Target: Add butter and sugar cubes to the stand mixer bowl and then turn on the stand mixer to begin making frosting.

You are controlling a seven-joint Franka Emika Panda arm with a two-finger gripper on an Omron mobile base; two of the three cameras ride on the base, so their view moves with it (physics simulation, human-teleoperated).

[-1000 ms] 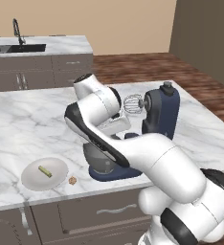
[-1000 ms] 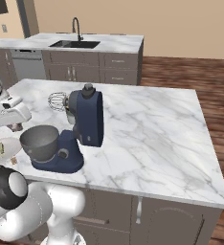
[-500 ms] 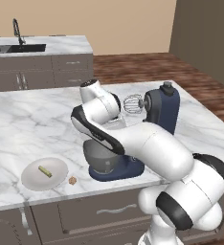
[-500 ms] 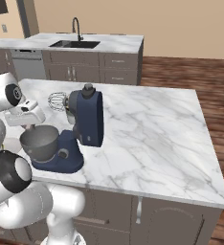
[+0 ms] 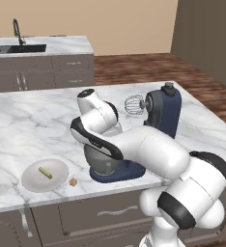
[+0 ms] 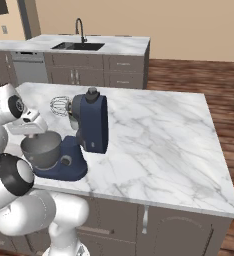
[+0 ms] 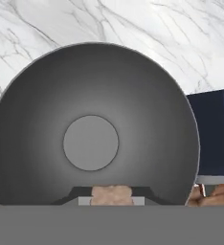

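Note:
My gripper (image 7: 112,197) is shut on a tan sugar cube (image 7: 112,192) and hangs straight above the grey stand mixer bowl (image 7: 92,95), whose inside looks bare. In the right base view the gripper (image 6: 34,133) sits just over the bowl (image 6: 41,150) on the navy stand mixer (image 6: 90,125). The mixer's head is tilted back with its whisk (image 5: 133,104) raised, and its knob (image 6: 65,160) faces front. The butter (image 5: 46,172) lies on a white plate (image 5: 30,183). Another sugar cube (image 5: 73,182) rests on the counter beside that plate. My arm hides most of the bowl (image 5: 99,164) in the left base view.
The marble island's front edge (image 5: 62,198) runs just below the plate and the mixer base. A back counter with a sink (image 6: 76,46) and tap stands behind. Open marble (image 6: 159,140) stretches to the right of the mixer.
My hand has swung right from beside the bowl to directly over it. The jaws have stayed shut. The plate, butter and loose cube have not moved.

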